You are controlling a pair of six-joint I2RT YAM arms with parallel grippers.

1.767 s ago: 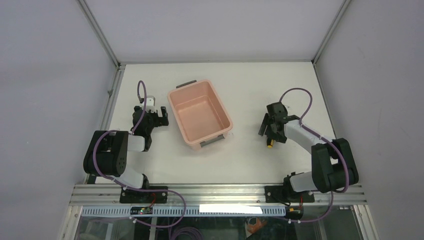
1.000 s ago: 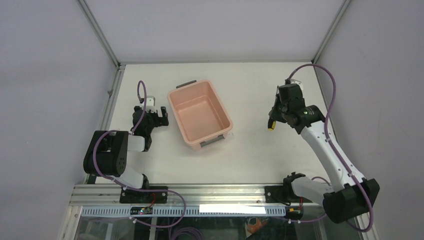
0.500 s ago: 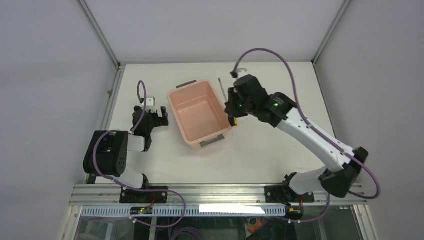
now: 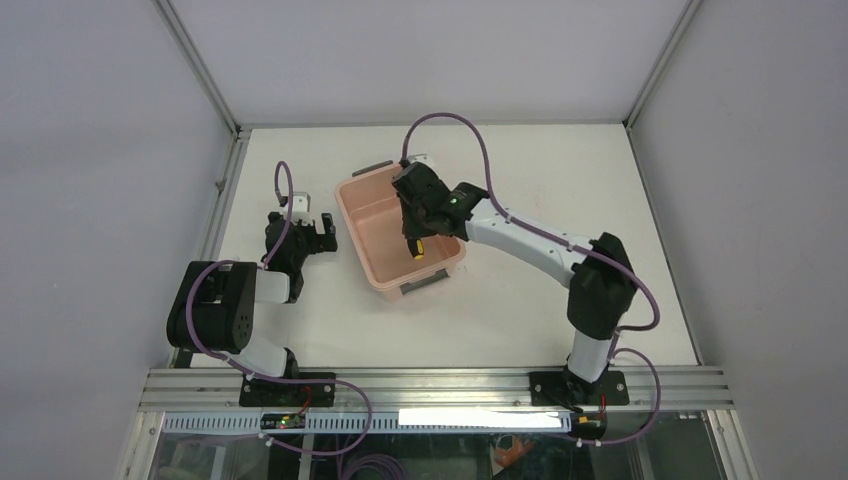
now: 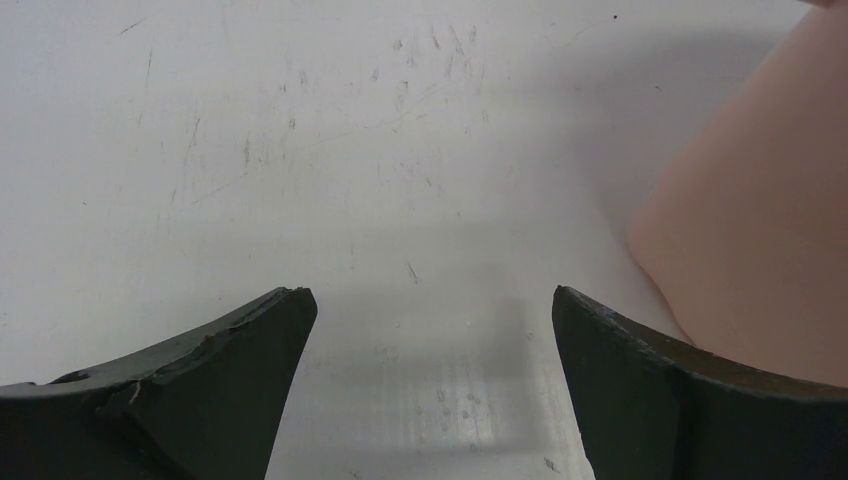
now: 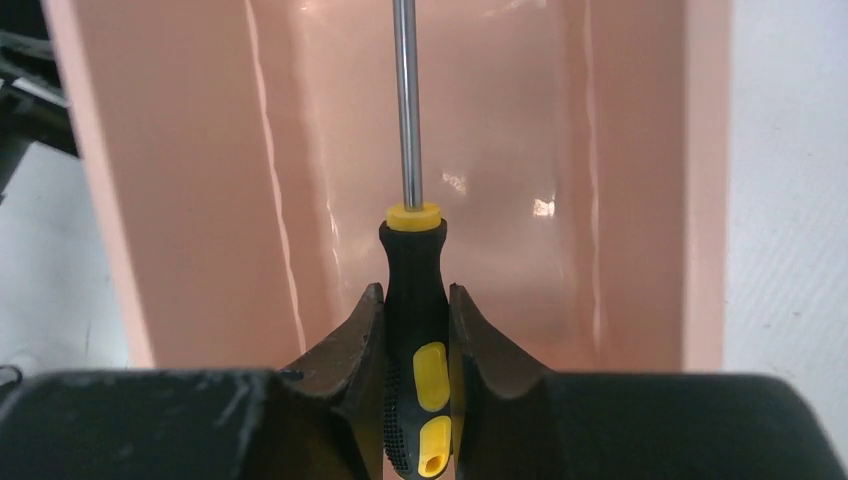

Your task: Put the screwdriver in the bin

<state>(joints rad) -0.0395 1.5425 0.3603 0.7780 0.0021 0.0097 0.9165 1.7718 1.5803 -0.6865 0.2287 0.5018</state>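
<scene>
The screwdriver [image 6: 412, 250] has a black handle with yellow inserts and a thin metal shaft [image 6: 405, 100]. My right gripper [image 6: 415, 292] is shut on the handle and holds it above the inside of the salmon-pink bin [image 6: 200, 180]. From above, the right gripper [image 4: 413, 225] hangs over the bin [image 4: 378, 225], and the screwdriver's yellow end [image 4: 419, 249] pokes out over the bin's near right part. My left gripper [image 4: 322, 232] rests open on the table just left of the bin. Its jaws [image 5: 430, 295] stand wide with nothing between them, and the bin's wall [image 5: 760, 220] is at the right.
The bin has grey handle clips at its far end [image 4: 373, 167] and near end [image 4: 424, 284]. The right arm [image 4: 530, 240] stretches across the white table [image 4: 540, 180] from its base at the near right. An aluminium rail [image 4: 430, 385] runs along the near edge.
The right arm has carried the screwdriver leftward from the table's right side to above the inside of the bin. The left arm has not moved.
</scene>
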